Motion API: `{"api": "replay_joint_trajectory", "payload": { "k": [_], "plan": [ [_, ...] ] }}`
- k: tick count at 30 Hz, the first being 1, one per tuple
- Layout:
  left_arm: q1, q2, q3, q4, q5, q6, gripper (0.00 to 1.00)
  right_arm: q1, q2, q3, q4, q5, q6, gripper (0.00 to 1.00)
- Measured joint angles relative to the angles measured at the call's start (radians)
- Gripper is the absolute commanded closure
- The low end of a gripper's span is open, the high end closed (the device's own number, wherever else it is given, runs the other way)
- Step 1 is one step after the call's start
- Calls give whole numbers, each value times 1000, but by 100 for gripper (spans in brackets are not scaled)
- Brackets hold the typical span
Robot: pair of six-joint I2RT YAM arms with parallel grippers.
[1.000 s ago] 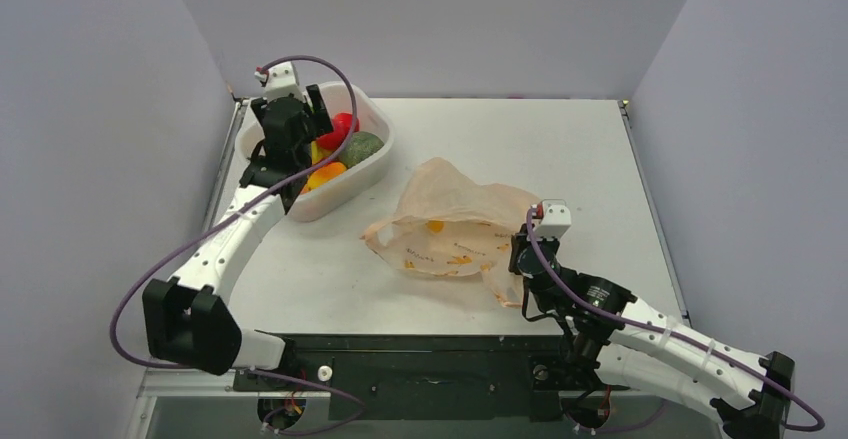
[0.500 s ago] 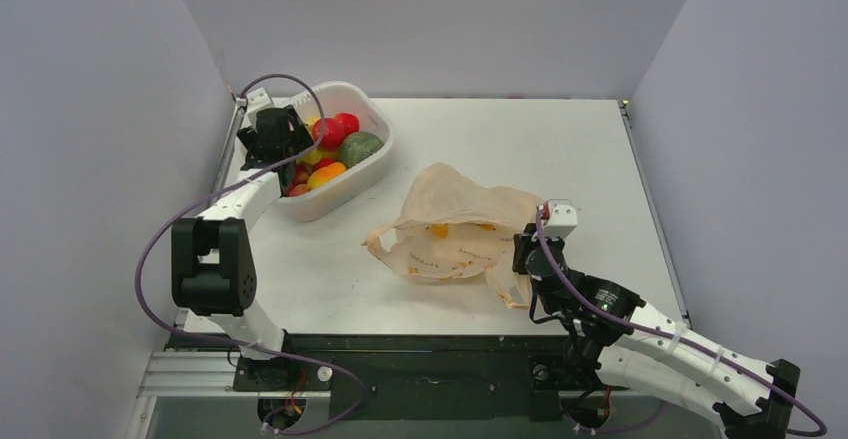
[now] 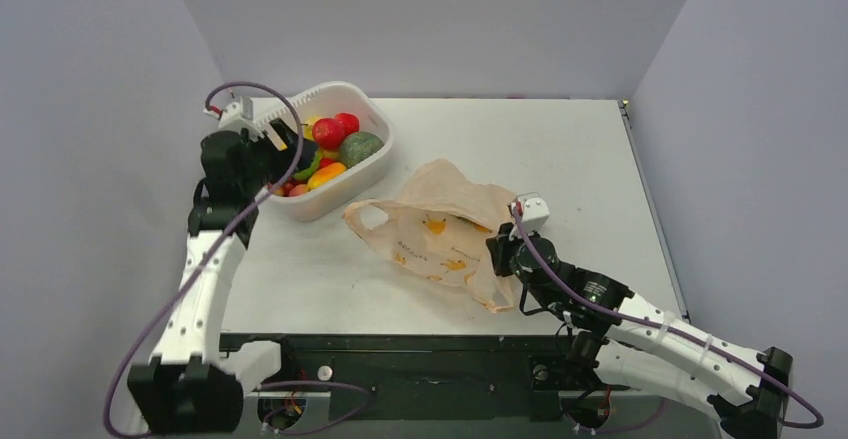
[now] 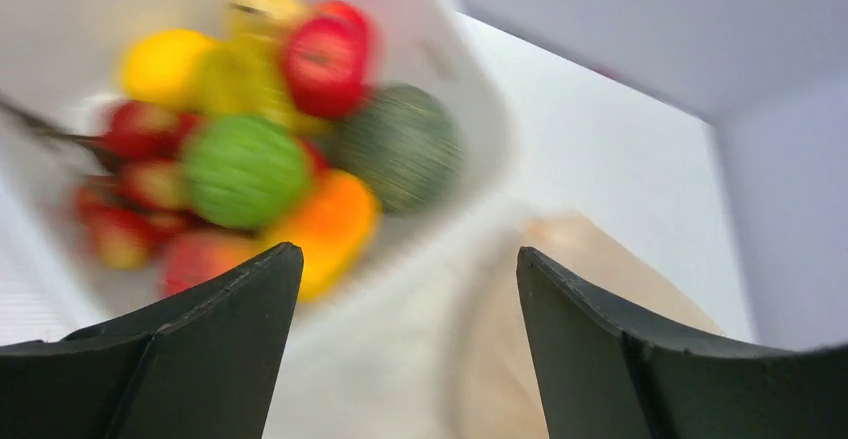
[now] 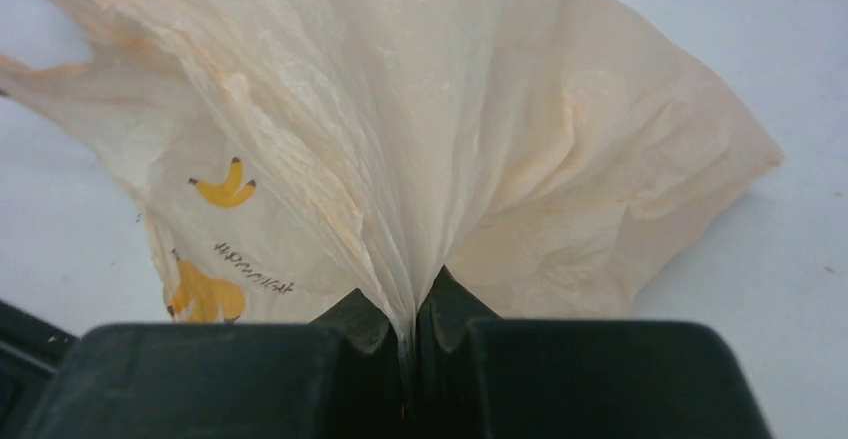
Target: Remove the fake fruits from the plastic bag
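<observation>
Overhead camera looks down from the near edge; both wrist cameras sit close; all share the plastic bag [image 3: 440, 239].

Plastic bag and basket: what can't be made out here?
- Top external: the plastic bag's own crinkled film hides its inside; fruit left or only printed marks, unclear.
- Right wrist: bag film pinched in the right gripper fills the view; its opening is not shown.
- Left wrist: the fake fruits in the white basket are motion-blurred; exact kinds unreadable.

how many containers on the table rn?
2: the white basket at the far left, with fake fruits in it, and the plastic bag mid-table, pinched by the right gripper. None seems hidden.
</observation>
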Motion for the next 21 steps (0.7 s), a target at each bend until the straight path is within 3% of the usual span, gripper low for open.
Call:
{"api": "replay_joint_trajectory", "payload": {
  "k": [2,5,10,15,21],
  "plan": [
    [-80,-190,-86,10,106,-18,26,-5,7,0,30,-68,-16,100],
    [-288,-436,-206,32,223,-56,30,-10,17,-5,97,-184,-27,100],
    [-596,-697,-423,125,227,-151,44,-13,27,-47,195,-338,-34,100],
    [-834,-681,-582,145,100,-200,51,-18,9,-111,229,-420,-29,100],
    [-1066,-484,-610,229,-103,-196,58,-19,-24,-143,237,-457,6,100]
  ]
}}
